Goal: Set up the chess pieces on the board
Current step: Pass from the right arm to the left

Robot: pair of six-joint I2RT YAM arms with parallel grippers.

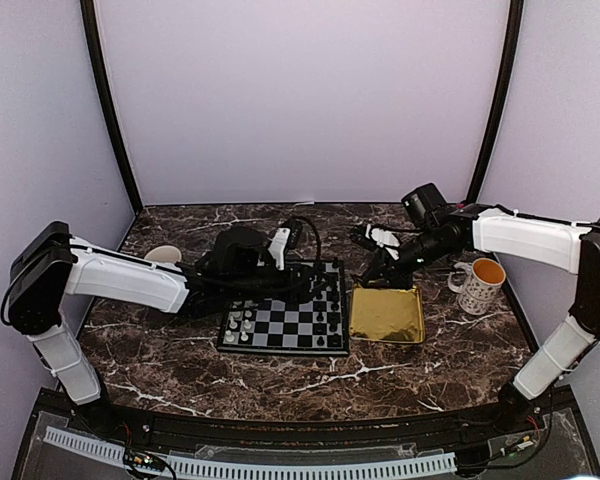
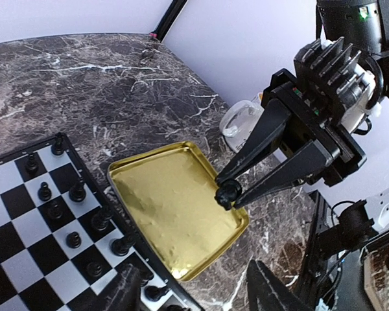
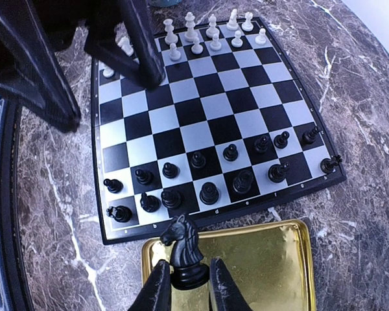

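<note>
The board [image 1: 280, 330] lies mid-table, with pale pieces [image 1: 242, 325] on its left rows and black pieces [image 1: 330, 305] on its right rows. My right gripper [image 3: 185, 285] is shut on the base of a black knight [image 3: 185, 246] and holds it upright above the gold tray's edge nearest the board. The left wrist view shows that knight [image 2: 228, 192] between the right fingers. In the top view the right gripper [image 1: 369, 279] is at the tray's far left corner. My left gripper [image 2: 198, 295] is open and empty, raised over the board's far side [image 1: 272, 280].
The gold tray [image 1: 405, 325] sits just right of the board and holds no pieces. A white mug with an orange inside [image 1: 478, 285] stands right of the tray. A pale cup [image 1: 162, 255] sits behind the left arm. Walls close in the far and side edges.
</note>
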